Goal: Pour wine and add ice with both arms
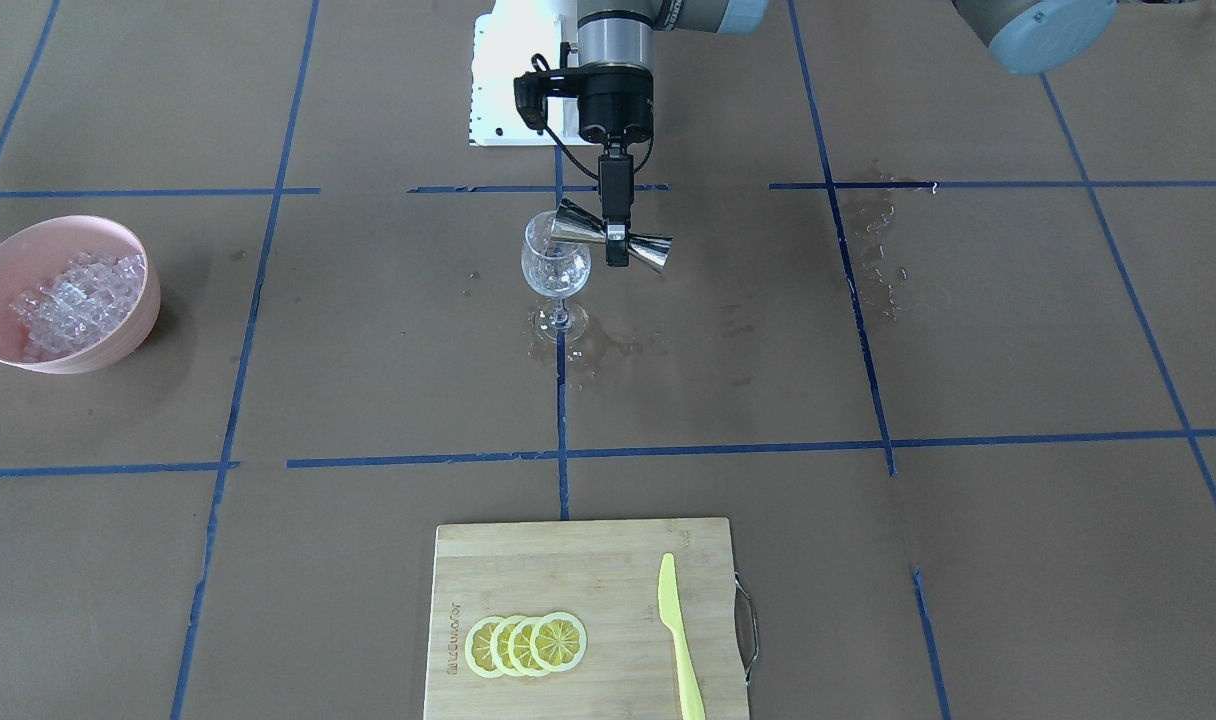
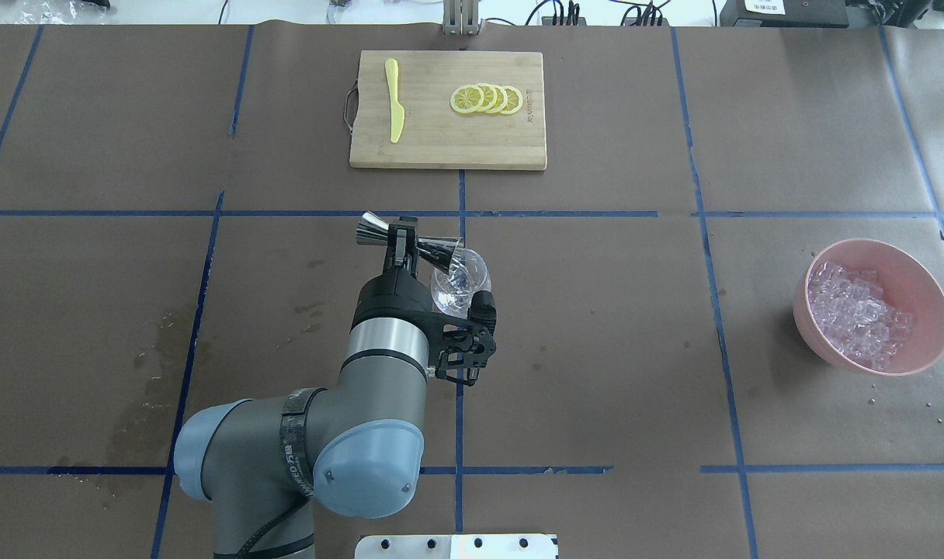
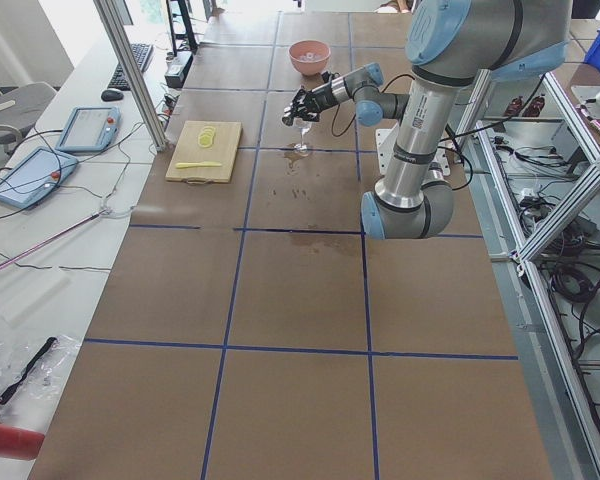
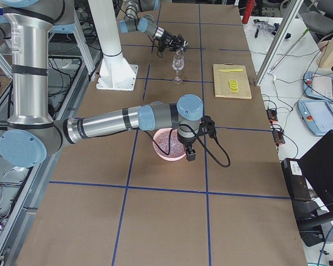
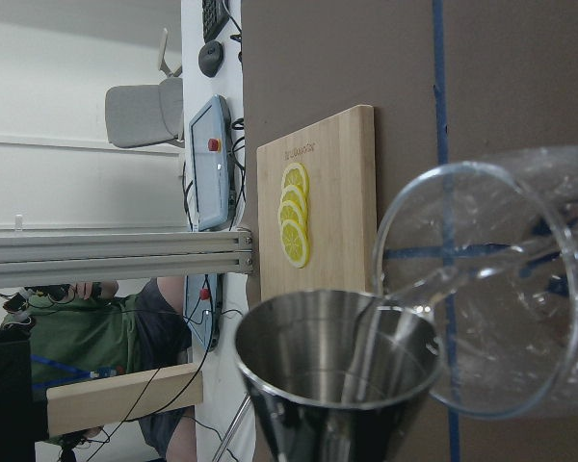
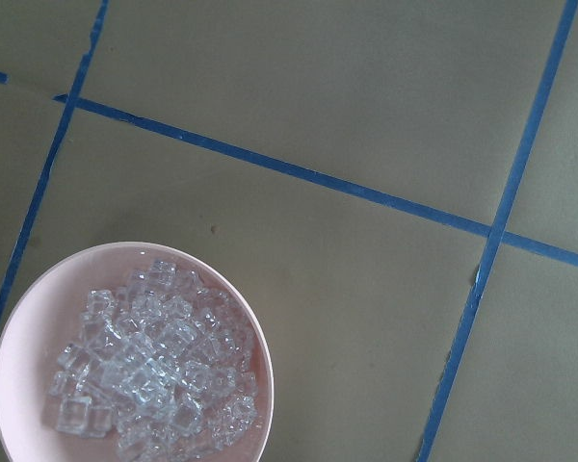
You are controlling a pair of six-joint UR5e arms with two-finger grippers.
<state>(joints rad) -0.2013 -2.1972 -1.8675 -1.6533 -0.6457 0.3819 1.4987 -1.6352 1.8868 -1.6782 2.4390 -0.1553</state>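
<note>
My left gripper [image 1: 618, 240] is shut on the waist of a steel jigger [image 1: 654, 253], which lies tipped on its side. The jigger's mouth is at the rim of a clear wine glass [image 1: 556, 270] that stands upright at mid-table. They also show in the overhead view: gripper [image 2: 404, 237], jigger [image 2: 375, 230], glass [image 2: 463, 281]. The left wrist view shows the jigger's mouth [image 5: 337, 375] touching the glass [image 5: 501, 289]. The ice [image 1: 78, 295] is heaped in a pink bowl [image 1: 118, 350]. My right gripper [image 4: 189, 156] hangs high over that bowl [image 6: 260, 356]. I cannot tell whether it is open.
A bamboo cutting board [image 2: 441, 140] at the table's far edge carries lemon slices [image 2: 487, 99] and a yellow knife [image 2: 395, 109]. Wet patches lie near the glass's foot [image 1: 593, 348] and on my left side [image 2: 146, 373]. My left elbow [image 2: 363, 458] stands tall near the base.
</note>
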